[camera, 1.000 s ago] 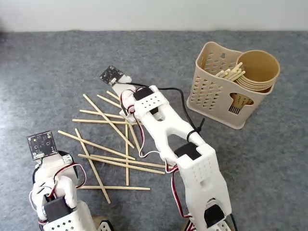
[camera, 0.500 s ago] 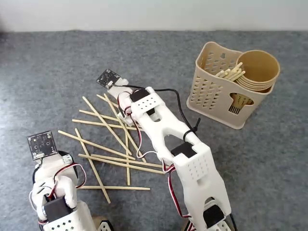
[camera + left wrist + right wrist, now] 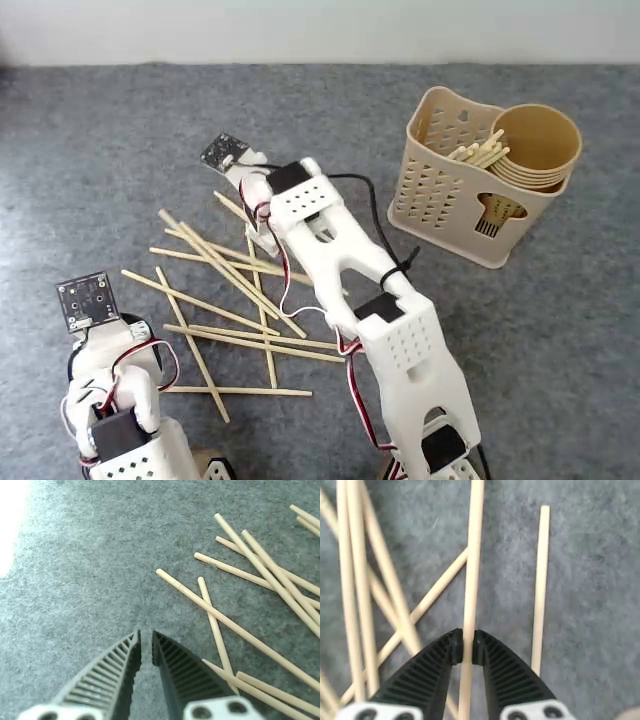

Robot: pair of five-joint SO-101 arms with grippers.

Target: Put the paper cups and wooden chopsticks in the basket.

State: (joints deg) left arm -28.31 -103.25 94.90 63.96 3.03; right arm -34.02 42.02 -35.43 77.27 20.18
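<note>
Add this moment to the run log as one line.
right gripper: shut on one chopstick | left gripper: shut, empty, over carpet | basket: paper cups, chopstick bundle inside | loose chopsticks: scattered on carpet

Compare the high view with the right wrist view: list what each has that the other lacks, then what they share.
High view, not right wrist view: the basket holding stacked paper cups and a bundle of chopsticks.
Right wrist view, not high view: the right gripper shut on one chopstick, seen close up.
Both: loose chopsticks scattered on the grey carpet.
</note>
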